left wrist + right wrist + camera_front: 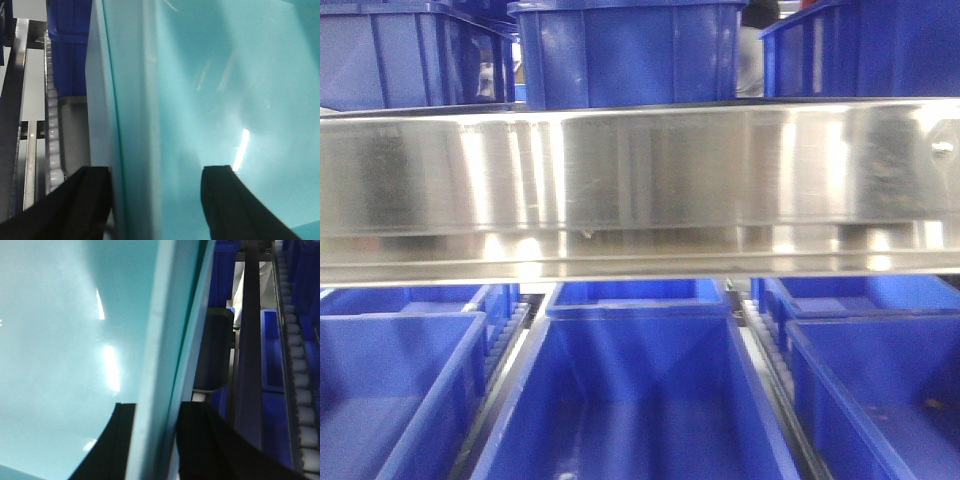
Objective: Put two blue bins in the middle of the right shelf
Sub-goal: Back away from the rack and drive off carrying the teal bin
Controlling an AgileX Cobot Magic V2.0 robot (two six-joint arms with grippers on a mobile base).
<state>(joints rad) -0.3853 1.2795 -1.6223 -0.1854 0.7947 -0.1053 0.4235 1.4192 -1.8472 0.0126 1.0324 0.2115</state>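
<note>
The steel shelf crosses the front view. Its top level bears the upper left bin at 11 o'clock, the upper middle bin at 12 and the upper right bin at 1. Below, between roller tracks, sit the lower left bin at 7, the lower middle bin at 6 and the lower right bin at 5.

Upper bins sit above the rail; lower bins beneath it (side by side).

Left gripper: jaws set wide apart. Right gripper: jaws drawn close, clamped.
</note>
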